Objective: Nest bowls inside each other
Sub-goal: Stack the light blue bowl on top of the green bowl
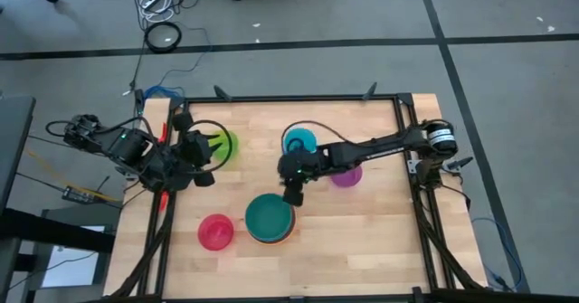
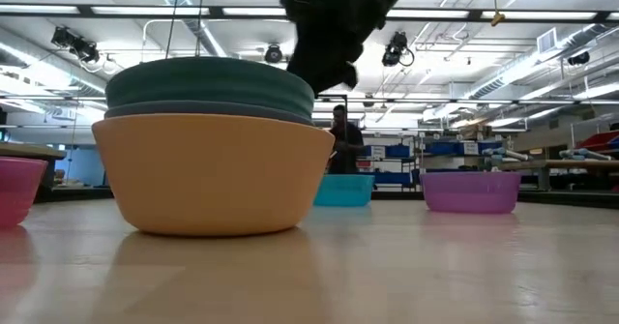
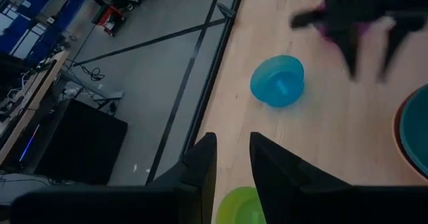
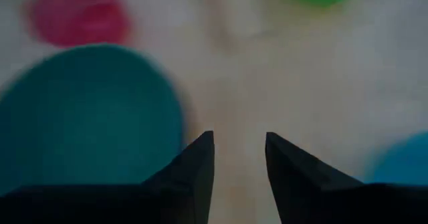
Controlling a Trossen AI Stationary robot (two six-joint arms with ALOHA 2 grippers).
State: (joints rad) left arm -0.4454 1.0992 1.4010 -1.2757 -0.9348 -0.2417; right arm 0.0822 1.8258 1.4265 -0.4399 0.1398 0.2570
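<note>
While open, right claw (image 1: 291, 194) hovers beside teal bowl (image 1: 270, 216).

- We see a big open lab or workshop hall, not a home: the low view looks past the wooden bench (image 1: 362, 222) into a wide room.
- Overhead we see strip lights (image 2: 484, 13), exposed ducts (image 2: 542, 68) and ceiling-mounted cameras or lamps (image 2: 75, 44).
- Far back we see shelving with blue bins (image 2: 440, 150) and a person (image 2: 341, 140) standing.
- From above we see a grey concrete floor (image 1: 507, 77) marked with dark lines, loose cables (image 1: 163, 0), and a black metal frame (image 1: 308, 98) edging the bench.
</note>
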